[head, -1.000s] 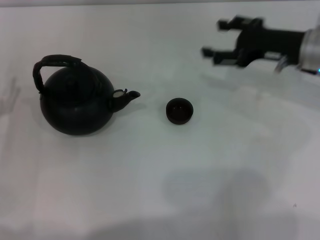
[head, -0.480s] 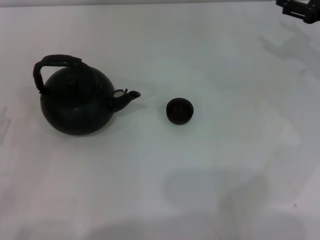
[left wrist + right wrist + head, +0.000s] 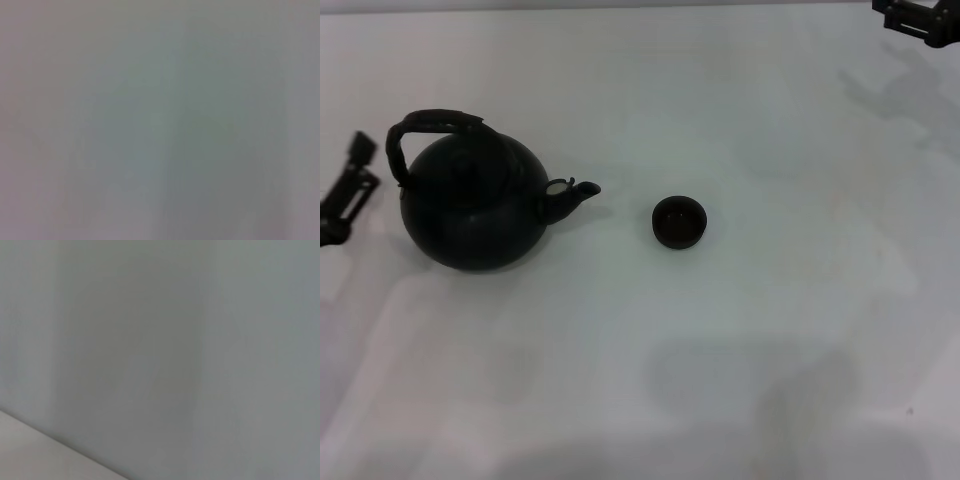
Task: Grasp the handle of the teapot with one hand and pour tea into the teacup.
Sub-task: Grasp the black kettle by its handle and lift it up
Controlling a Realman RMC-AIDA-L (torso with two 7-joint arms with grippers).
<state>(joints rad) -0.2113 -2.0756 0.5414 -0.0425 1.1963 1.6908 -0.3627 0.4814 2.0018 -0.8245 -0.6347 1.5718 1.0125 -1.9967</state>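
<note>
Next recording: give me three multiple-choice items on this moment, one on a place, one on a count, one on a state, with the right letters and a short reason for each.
1. Where is the teacup relative to the teapot?
A. On the spout side, apart from it
B. Behind the handle
C. On top of the lid

2. How many cups stand on the table?
A. Three
B. One
C. Two

3. What is the state of the handle?
A. Held by the right gripper
B. Held by the left gripper
C. Free, with no gripper on it

Answers:
1. A: in the head view the spout points toward the cup, with bare table between them.
2. B: only one small dark cup is seen.
3. C: the left gripper is at the left edge beside the pot, not touching it, and the right gripper is in the far right corner.
</note>
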